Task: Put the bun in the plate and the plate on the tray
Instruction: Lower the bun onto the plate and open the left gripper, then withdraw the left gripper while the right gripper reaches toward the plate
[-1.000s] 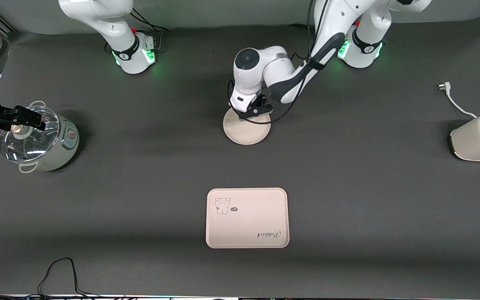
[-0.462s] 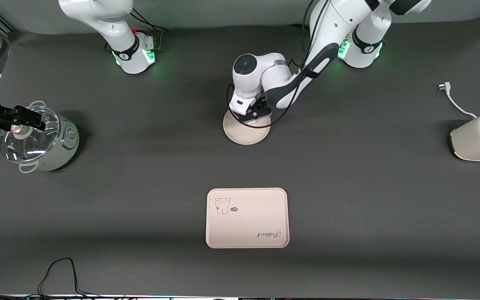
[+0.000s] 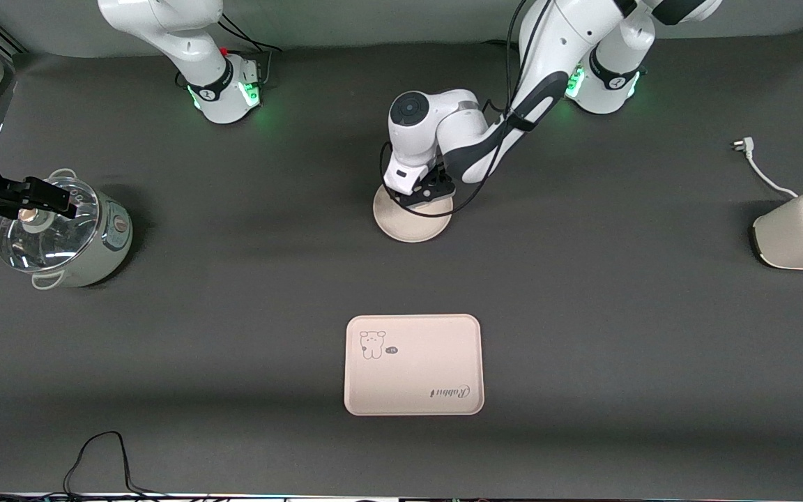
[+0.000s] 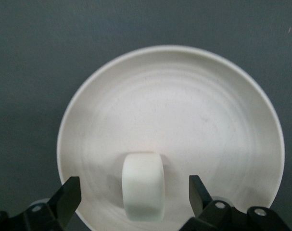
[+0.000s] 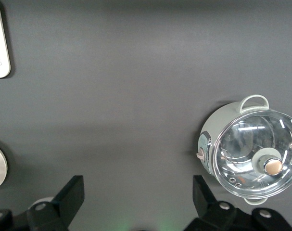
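"Rabbit" script on tray (image 3: 413, 364)

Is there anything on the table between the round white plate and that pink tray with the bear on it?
Nothing: in the front view only bare dark tabletop lies between the round cream-white plate and the cream-pink rectangular tray.

A dark grey, matte table (image 3: 234, 293) fills nearly the whole scene, its cover lying smooth with faint lighter bands across it. Along the edge where the arm bases stand runs a pale grey-green wall strip (image 3: 373, 21). Toward the right arm's end sits a small pale green cooking pot with a glass lid (image 3: 60, 233); toward the left arm's end a cream toaster (image 3: 802, 233), its white cord and plug (image 3: 750, 157) trailing loose. A thin black cable (image 3: 98, 460) loops at the edge nearest the front camera. Light is even and soft.
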Robot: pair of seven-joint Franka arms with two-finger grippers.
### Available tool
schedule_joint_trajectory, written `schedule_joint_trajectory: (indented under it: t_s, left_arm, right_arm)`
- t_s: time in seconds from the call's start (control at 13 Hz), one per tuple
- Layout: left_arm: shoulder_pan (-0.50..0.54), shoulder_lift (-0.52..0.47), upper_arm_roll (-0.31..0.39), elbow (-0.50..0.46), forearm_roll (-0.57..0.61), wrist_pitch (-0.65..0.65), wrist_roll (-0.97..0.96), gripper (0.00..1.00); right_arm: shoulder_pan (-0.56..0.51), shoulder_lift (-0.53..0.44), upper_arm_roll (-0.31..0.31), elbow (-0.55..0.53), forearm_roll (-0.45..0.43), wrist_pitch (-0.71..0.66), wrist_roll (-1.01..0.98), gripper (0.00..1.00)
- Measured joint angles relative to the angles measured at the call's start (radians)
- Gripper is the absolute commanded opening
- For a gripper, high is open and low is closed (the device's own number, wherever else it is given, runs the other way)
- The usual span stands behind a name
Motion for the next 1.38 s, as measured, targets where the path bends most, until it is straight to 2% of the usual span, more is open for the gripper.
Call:
schedule_joint_trajectory:
  t_s: [0.15, 0.23, 0.46, 0.85, 1.0, 1.38]
  left_arm:
    - [0.057, -0.026, -0.02, 0.05, -0.027, -0.072, 0.034, 1.0]
    - [0.118, -0.039, -0.057, 0.079, -0.07, -0.115, 0.096, 1.0]
    - [0.39, -0.085, -0.209, 0.183, -0.144, -0.318, 0.271, 1.0]
    - [0.883, -0.102, -0.447, 0.317, -0.149, -0.548, 0.497, 1.0]
    - [0.997, -0.114, -0.484, 0.337, -0.148, -0.572, 0.566, 1.0]
    - [1.139, -0.17, -0.481, 0.34, -0.146, -0.645, 0.749, 1.0]
  right_arm:
    - [0.008, 0.0, 0.003, 0.0, 0.0, -0.001, 0.0, 1.0]
    - [0.021, -0.001, 0.004, 0.0, 0.0, -0.001, 0.0, 1.0]
    - [0.077, -0.012, 0.004, 0.0, 0.0, -0.01, 0.001, 1.0]
    - [0.218, -0.034, 0.008, -0.002, 0.002, -0.021, 0.061, 1.0]
    - [0.299, -0.038, 0.009, -0.009, 0.02, -0.021, 0.147, 1.0]
    - [0.576, -0.038, 0.015, -0.014, 0.079, -0.016, 0.464, 1.0]
